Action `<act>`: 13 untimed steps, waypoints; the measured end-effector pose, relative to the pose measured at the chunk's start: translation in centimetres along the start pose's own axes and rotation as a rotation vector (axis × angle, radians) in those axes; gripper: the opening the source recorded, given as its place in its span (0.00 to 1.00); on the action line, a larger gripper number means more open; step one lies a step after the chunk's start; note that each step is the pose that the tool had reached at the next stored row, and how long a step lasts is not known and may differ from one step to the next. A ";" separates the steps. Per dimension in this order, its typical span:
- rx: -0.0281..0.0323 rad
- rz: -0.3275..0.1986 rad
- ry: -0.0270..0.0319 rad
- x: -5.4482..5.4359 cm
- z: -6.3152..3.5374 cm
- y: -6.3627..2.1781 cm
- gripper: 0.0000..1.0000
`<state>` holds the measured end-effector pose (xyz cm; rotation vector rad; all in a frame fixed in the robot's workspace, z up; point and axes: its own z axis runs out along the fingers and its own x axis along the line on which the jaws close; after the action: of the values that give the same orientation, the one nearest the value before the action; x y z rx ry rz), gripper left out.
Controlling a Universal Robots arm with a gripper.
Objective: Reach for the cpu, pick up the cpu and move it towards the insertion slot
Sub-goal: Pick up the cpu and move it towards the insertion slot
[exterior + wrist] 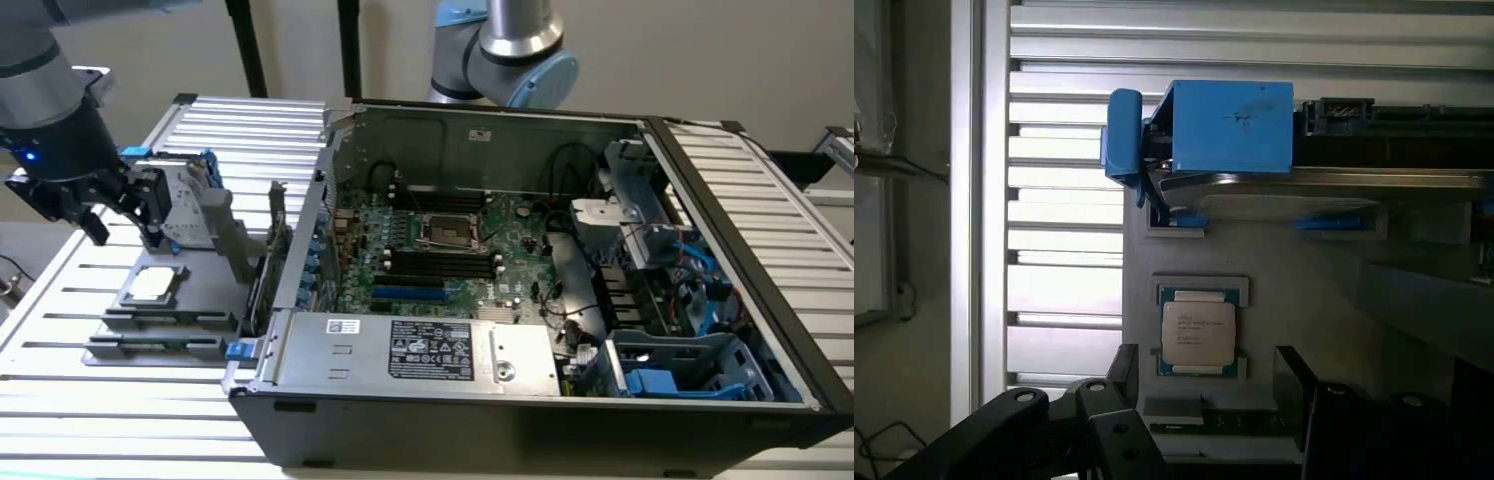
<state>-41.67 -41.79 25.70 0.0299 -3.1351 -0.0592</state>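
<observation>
The black gripper, fingers spread and empty, is hovering over the small silver-grey square cpu, reaching. Grasping is probably calling for centring.

Grey Universal Robots arm with blue-capped joints, wrist at the exterior view's left showing a small blue light, black gripper pointing downward, fingers spread apart, nothing held between them

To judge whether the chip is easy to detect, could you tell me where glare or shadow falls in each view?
Wrist view: the slatted metal table is washed out by glare, while the small square silver-grey cpu is evenly lit. Exterior view: the cpu gleams pale; the black computer case is dimmer inside.
</observation>
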 end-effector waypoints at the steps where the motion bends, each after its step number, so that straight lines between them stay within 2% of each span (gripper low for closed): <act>1: 0.0000 0.000 0.0000 0.0 0.18 -0.01 0.65; 13: -0.0002 0.000 -0.0001 0.0 2.37 -0.15 0.65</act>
<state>-41.67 -41.84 23.33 0.0299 -3.1352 -0.0595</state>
